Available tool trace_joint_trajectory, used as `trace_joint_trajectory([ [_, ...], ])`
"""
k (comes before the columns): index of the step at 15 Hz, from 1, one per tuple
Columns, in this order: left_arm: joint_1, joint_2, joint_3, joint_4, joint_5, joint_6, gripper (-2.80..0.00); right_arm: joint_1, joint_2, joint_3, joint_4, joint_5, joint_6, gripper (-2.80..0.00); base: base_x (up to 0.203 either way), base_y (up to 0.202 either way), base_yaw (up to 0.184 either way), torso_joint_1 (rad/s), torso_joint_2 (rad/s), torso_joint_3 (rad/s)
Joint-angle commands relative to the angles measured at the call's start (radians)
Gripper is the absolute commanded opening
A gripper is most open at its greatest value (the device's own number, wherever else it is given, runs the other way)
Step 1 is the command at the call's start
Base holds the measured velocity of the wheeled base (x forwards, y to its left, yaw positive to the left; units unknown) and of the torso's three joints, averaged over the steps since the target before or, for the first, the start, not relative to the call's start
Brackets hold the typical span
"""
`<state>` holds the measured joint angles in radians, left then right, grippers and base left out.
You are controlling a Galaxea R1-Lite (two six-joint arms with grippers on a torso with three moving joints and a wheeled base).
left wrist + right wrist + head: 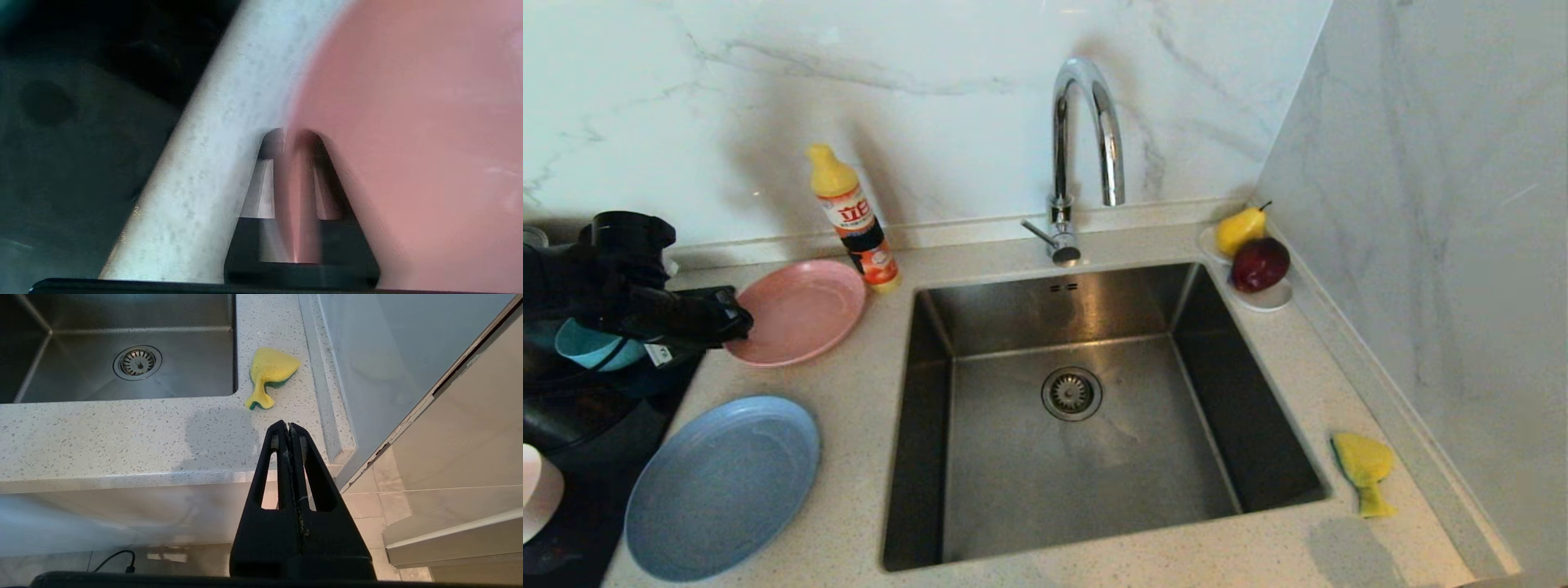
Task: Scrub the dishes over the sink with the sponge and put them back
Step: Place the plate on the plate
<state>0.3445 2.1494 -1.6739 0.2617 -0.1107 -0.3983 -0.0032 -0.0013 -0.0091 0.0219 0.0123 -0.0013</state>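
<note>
Salmon-pink plate (796, 310) on the desk's far left: the left hand (737, 320) is closed on its rim; the right hand (289, 426) is closed, empty.

Two plates sit on the counter: one salmon-pink plate (796, 312) at ten o'clock from the drain and one grey-blue plate (723, 487) at eight o'clock. Two bowls show partly at the nine o'clock edge, one teal bowl (592, 347) and one pale pink bowl (539, 490); one sponge (1364, 471) lies at four o'clock. One sink (980, 457) with one drain (1072, 393) and one tap (1082, 147), one soap bottle (854, 219) at eleven o'clock, two fruits at two o'clock on one saucer (1270, 300): one pear (1240, 229), one dark red fruit (1259, 264).
</note>
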Motion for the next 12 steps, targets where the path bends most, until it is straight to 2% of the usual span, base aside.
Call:
trace_joint_trajectory([
  [1,-0.001,0.007,-0.007,0.000,0.002,-0.002,-2.80,0.000,0.001,0.000,0.000,0.000,0.000,-2.80,0.000,0.000,0.000,0.000,0.00,0.000],
  [8,0.039,-0.006,-0.030,0.012,0.006,0.007,-2.80,0.000,0.001,0.000,0.001,0.000,0.000,-2.80,0.000,0.000,0.000,0.000,0.00,0.000],
  [12,0.081,-0.031,-0.095,0.080,0.004,0.016,-2.80,0.000,0.001,0.000,0.001,0.000,0.000,-2.80,0.000,0.000,0.000,0.000,0.00,0.000],
])
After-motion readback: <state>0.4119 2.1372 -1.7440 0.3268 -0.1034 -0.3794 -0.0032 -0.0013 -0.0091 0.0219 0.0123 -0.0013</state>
